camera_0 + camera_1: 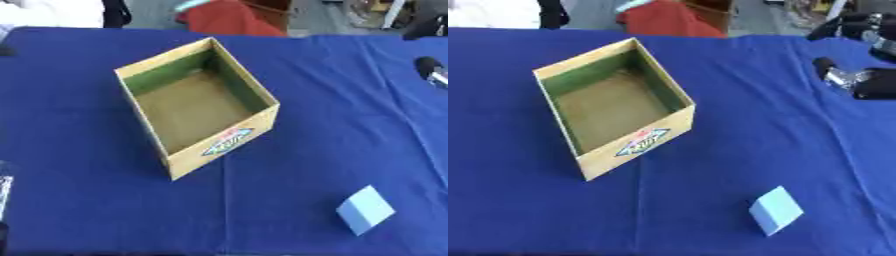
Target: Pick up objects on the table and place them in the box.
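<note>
Right eye view shows, nearest the bottom edge and right of centre, a pale blue block (776, 210) lying alone on the blue cloth (710, 125) that covers the surface. It sits tilted, one corner toward the bottom edge, with bare cloth on every side of it. It is well apart from the box and near the lower edge of the frame. A faint fold line in the cloth runs from the bottom edge up toward the middle of the box's near wall.

Further back, left of centre, stands the open wooden box (635, 142), turned at an angle so that one corner points toward the lower left. Its near wall carries a diamond-shaped label (642, 141) in blue, white and red. The inside is brown on the floor and greenish on the far walls, and nothing lies in it. Blue cloth is open all round the box, with a wide band to its right.

At the upper right edge, the right hand (857, 79) comes in, black with silver parts, hanging over the cloth far from both box and block. Its fingers are spread wide. At the lower left edge of the left eye view a dark and silver sliver (4, 200) shows, too little to name.

Beyond the far edge of the surface, an orange-red shape (667, 20) and some dark items stand in the background.
</note>
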